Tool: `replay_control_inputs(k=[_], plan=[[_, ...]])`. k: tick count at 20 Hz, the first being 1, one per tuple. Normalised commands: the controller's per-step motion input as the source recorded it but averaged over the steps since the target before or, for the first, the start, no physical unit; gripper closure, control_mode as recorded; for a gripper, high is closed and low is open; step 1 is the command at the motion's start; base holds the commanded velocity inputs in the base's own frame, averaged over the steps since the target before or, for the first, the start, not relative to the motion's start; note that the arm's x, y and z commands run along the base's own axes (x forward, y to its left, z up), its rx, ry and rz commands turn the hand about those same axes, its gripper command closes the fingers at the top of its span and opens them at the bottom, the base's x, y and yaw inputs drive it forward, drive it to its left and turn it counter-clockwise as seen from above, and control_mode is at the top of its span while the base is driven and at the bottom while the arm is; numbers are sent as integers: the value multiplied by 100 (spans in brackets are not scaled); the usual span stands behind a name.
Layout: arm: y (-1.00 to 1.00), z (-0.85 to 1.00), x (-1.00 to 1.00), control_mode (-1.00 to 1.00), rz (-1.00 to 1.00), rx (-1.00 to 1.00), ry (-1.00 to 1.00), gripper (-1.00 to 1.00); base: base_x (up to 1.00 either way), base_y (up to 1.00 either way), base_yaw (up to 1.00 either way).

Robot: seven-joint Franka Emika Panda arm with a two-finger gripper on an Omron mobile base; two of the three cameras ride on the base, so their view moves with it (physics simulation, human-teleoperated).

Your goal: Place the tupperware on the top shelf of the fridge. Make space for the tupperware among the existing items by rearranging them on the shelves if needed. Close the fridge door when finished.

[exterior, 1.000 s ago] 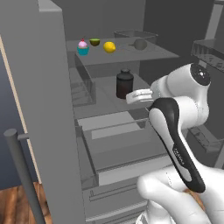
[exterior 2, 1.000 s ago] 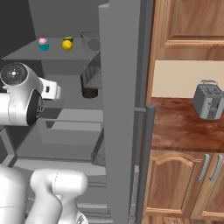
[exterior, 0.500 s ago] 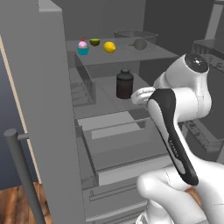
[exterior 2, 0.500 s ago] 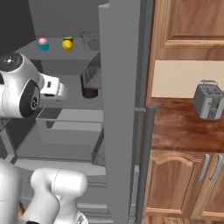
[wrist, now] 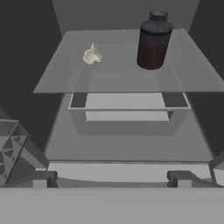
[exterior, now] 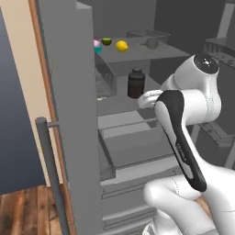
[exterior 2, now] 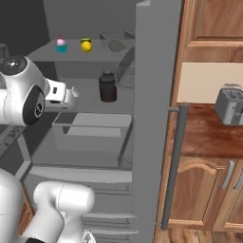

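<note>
Gripper (wrist: 111, 178) spread, nothing held; tupperware (exterior 2: 114, 42) sited above it on top shelf (exterior 2: 76, 54), jar (wrist: 153, 40) ahead-right.

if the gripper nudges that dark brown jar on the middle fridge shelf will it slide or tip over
The dark brown jar stands upright, taller than wide, so a high nudge may tip it; a low push probably slides it. Its round body would likely roll if toppled.

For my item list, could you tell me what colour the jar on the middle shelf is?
The jar is dark brown with a dark grey upper part, clearest in the hand view.
</note>
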Motion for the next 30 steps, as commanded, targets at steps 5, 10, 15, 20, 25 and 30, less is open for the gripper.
replay_control_inputs(k=[5, 10, 15, 20, 25, 30], plan=[[0, 0, 0, 100, 0, 0, 0, -100, -76, 5, 0], [0, 0, 0, 100, 0, 0, 0, -100, -78, -51, 1], [0, 0, 0, 100, 0, 0, 0, -100, -99, -65, 5], [0, 0, 0, 100, 0, 0, 0, -100, -100, -69, 8], [-4, 0, -8, -100, 0, 0, 0, -100, -37, -10, 1], [-14, 0, -48, -100, 0, 0, -4, -100, 0, 0, 0]])
